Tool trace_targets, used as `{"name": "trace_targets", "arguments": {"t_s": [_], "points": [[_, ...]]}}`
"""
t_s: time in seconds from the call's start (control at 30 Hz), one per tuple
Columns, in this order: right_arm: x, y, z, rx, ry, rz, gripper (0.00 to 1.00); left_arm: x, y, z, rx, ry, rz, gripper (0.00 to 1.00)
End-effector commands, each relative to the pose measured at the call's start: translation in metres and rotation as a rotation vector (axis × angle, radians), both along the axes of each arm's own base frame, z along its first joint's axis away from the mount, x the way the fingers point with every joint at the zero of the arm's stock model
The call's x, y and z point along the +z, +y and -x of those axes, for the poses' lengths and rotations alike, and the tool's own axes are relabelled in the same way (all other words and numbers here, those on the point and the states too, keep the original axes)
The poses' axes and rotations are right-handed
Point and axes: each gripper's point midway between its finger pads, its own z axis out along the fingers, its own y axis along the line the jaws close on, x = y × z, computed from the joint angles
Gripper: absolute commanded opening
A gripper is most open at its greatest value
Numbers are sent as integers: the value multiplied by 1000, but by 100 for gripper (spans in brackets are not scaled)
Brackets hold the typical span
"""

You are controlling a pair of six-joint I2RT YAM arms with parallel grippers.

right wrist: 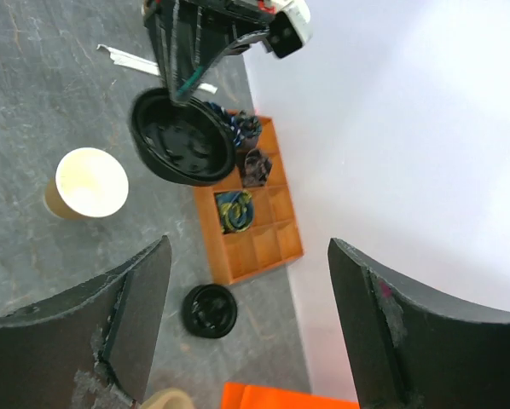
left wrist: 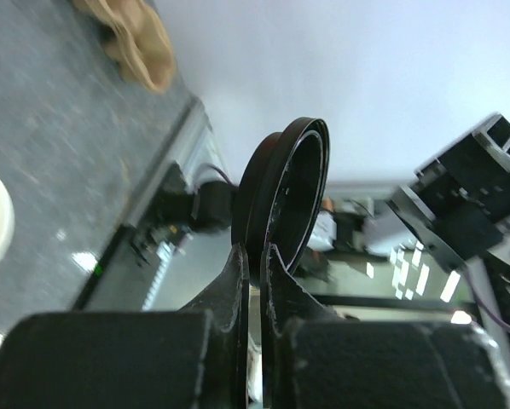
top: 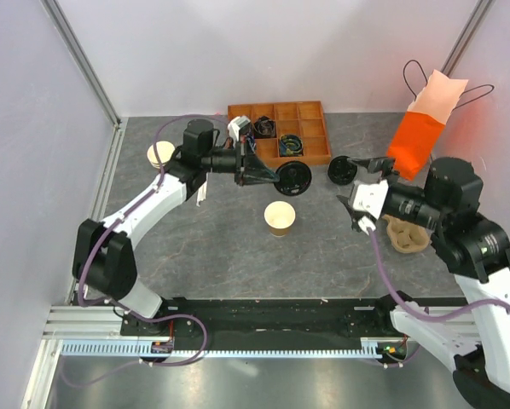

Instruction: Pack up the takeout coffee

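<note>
No cup with a lid on it shows in any view. A lidless tan paper cup (top: 280, 218) stands upright at the table's middle and also shows in the right wrist view (right wrist: 89, 183). My left gripper (top: 276, 177) is shut on the rim of a round black lid (top: 292, 179), holding it roughly flat above and just behind the cup. The left wrist view shows the lid (left wrist: 285, 196) pinched between the jaws of the left gripper (left wrist: 255, 254). My right gripper (top: 357, 189) is open and empty, to the right of the cup; it also shows in its own wrist view (right wrist: 249, 247).
A second loose black lid (top: 341, 170) lies right of the held one. An orange wooden compartment tray (top: 315, 111) stands at the back. An orange paper bag (top: 421, 128) stands back right. A tan cardboard carrier (top: 406, 235) lies under my right arm. A stack of lidless cups (top: 160, 155) stands at the left.
</note>
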Motion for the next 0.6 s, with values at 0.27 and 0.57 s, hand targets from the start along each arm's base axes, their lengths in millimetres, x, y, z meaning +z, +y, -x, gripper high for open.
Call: {"name": "trace_targets", "arguments": {"t_s": [0.27, 0.57], "points": [[-25, 59, -2, 171, -128, 119, 74, 10, 43, 32, -93, 148, 80, 2], [-80, 111, 37, 331, -247, 313, 71, 1, 42, 39, -156, 213, 81, 2]]}}
